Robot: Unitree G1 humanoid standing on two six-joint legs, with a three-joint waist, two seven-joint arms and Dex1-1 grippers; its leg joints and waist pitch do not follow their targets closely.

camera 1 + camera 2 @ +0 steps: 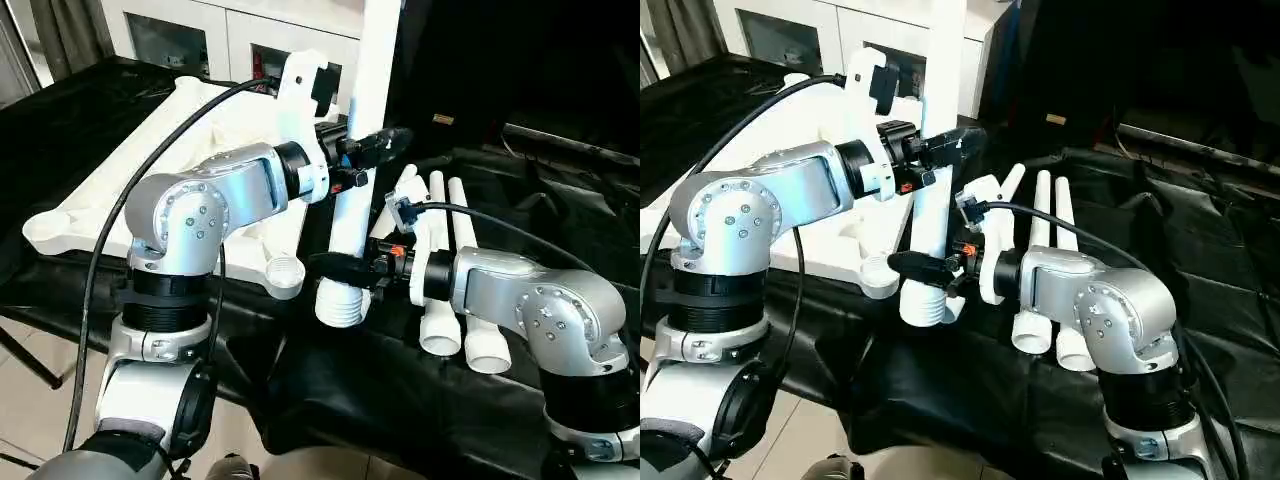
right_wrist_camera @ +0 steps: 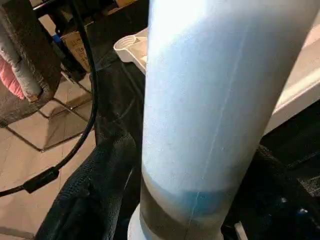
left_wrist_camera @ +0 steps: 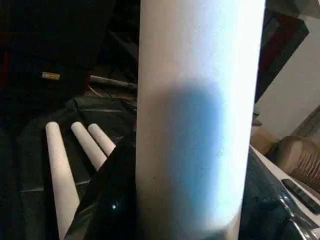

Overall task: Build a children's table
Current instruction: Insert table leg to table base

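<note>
One white tube leg (image 1: pixel 352 215) stands upright in front of me, its ribbed end (image 1: pixel 340 305) hanging just above the black cloth. My left gripper (image 1: pixel 368 148) is shut on the leg higher up. My right gripper (image 1: pixel 340 268) is shut on it near the ribbed end. In the left wrist view the leg (image 3: pixel 200 120) sits between black fingers (image 3: pixel 107 200); in the right wrist view the leg (image 2: pixel 215 100) does the same. The white tabletop (image 1: pixel 120 180) lies to the left with a round corner socket (image 1: pixel 285 272) beside the leg's lower end. Three more legs (image 1: pixel 450 240) lie to the right.
A black cloth (image 1: pixel 380 390) covers the work surface, whose front edge runs just under the leg. White cabinets (image 1: pixel 200 35) stand behind the tabletop. A black cable (image 1: pixel 110 230) loops over my left arm, and tiled floor (image 2: pixel 45 130) lies below the table edge.
</note>
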